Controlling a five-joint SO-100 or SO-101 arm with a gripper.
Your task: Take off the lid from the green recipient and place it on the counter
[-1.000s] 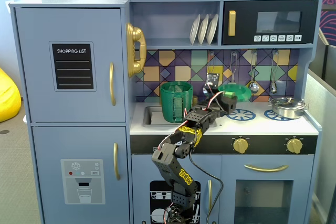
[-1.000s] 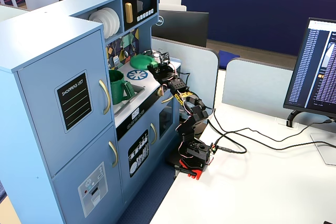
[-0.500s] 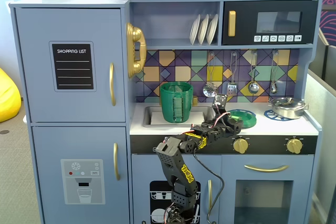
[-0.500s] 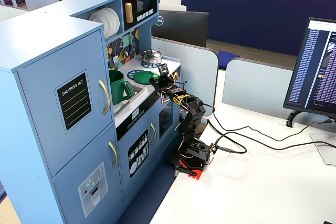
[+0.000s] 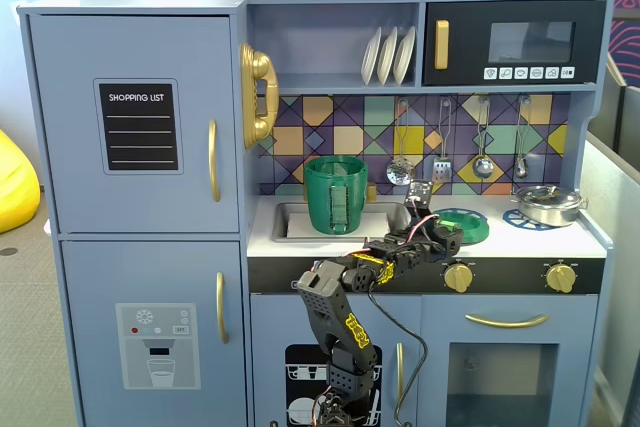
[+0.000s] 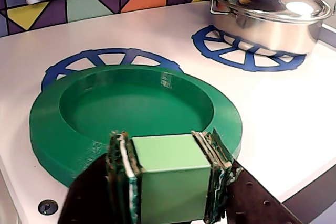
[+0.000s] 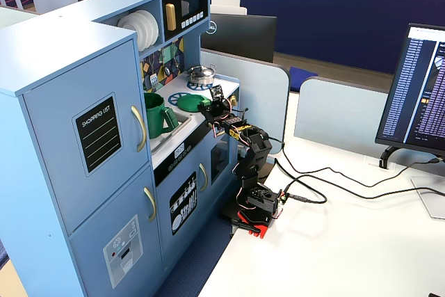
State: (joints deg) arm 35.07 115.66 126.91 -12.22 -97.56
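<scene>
The table carries the open green recipient at the sink on the left; the lid lies flat to its right, over the near burner ring. The hand, clamped on the lid's near tab, need only release. The wrist view best shows that grip.

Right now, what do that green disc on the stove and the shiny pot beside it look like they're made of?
The lid looks like matte green plastic: fine layered ridges along its rim hint it may be 3D-printed. The pot looks like polished steel, since it mirrors bright highlights. The counter beneath seems smooth painted white board, though that's less sure.
</scene>
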